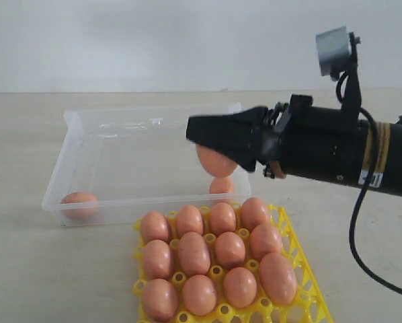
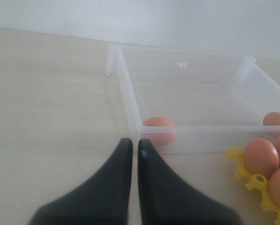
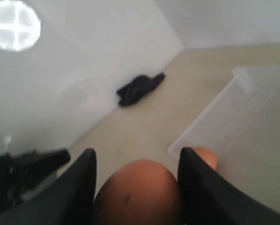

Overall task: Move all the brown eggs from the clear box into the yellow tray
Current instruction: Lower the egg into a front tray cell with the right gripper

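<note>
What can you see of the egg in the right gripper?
The held egg is a smooth, matte orange-brown oval with one tiny dark speck. The right gripper clamps it between two black fingers, raised over the clear box at its right end in the exterior view, above another egg. Only the fingers visibly touch it.

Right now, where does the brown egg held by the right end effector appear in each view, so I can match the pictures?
Exterior view: the held brown egg sits in the right end effector, seen against the right end of the clear box.
Left wrist view: not in it.
Right wrist view: in the foreground, between the end effector's two black fingers.
Shared landmark: the clear box, visible in all three.
</note>
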Action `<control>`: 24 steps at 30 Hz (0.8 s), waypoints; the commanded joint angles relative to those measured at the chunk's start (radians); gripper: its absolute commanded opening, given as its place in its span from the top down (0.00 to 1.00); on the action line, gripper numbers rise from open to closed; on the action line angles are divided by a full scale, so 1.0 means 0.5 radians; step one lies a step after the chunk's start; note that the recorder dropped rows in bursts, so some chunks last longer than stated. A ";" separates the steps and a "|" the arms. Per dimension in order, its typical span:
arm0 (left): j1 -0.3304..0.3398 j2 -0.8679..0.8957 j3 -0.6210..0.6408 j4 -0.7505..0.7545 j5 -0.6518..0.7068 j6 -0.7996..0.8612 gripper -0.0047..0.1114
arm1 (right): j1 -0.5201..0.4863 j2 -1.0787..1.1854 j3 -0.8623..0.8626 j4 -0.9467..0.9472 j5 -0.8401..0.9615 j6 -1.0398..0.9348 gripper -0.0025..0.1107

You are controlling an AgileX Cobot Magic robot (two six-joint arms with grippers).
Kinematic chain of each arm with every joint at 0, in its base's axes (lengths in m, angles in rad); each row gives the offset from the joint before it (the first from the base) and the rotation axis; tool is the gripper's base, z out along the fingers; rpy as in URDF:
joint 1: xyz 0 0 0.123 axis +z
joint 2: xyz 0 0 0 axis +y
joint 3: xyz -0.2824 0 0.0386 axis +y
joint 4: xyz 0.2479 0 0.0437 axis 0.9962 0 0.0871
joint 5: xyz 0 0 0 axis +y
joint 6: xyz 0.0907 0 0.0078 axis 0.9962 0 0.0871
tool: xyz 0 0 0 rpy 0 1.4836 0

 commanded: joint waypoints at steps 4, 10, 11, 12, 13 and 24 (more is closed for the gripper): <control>-0.005 0.009 0.008 0.008 -0.015 0.008 0.92 | 0.144 0.015 -0.018 -1.116 -0.050 0.257 0.98; -0.005 0.009 0.008 0.008 -0.015 0.008 0.92 | 0.400 0.015 -0.018 -1.205 0.301 0.206 0.98; -0.005 0.009 0.008 0.008 -0.015 0.008 0.92 | 0.446 0.015 -0.018 -1.196 0.413 0.176 0.98; -0.005 0.009 0.008 0.008 -0.015 0.008 0.92 | 0.496 0.015 -0.018 -1.188 0.527 0.155 0.98; -0.005 0.009 0.008 0.008 -0.015 0.008 0.92 | 0.540 0.019 -0.018 -1.184 0.616 0.133 0.98; -0.005 0.009 0.008 0.008 -0.015 0.008 0.92 | 0.833 0.174 -0.018 -0.670 1.090 -0.151 0.98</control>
